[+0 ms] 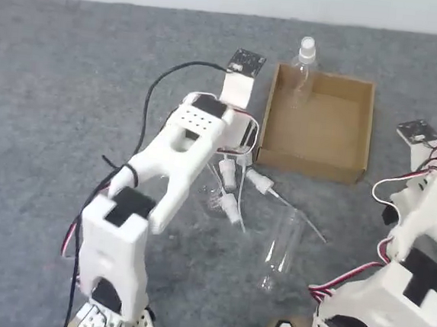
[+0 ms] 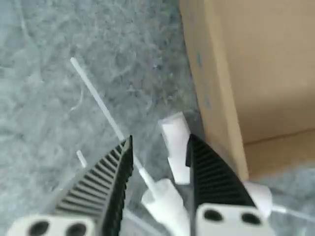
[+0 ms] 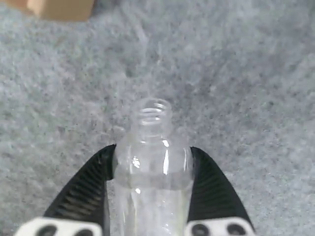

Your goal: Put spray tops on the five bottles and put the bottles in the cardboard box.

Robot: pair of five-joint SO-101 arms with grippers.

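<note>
The left gripper (image 2: 159, 142) hangs over the loose spray tops (image 1: 234, 207) just beside the cardboard box (image 1: 321, 123). Its fingers are released, with one spray top (image 2: 173, 142) between them. The right gripper (image 3: 152, 150) is clenched on an uncapped bottle (image 3: 153, 123), one finger on each side below the open neck, above the grey table (image 1: 57, 80). A capped bottle (image 1: 304, 64) stands upright at the box's far corner. A second uncapped bottle (image 1: 280, 249) lies on the table near the loose tops.

The bottle (image 3: 150, 162) is glossy clear plastic, the cardboard box (image 1: 310, 165) matt, the table cloth (image 1: 57, 80) rough, probably felt.
</note>
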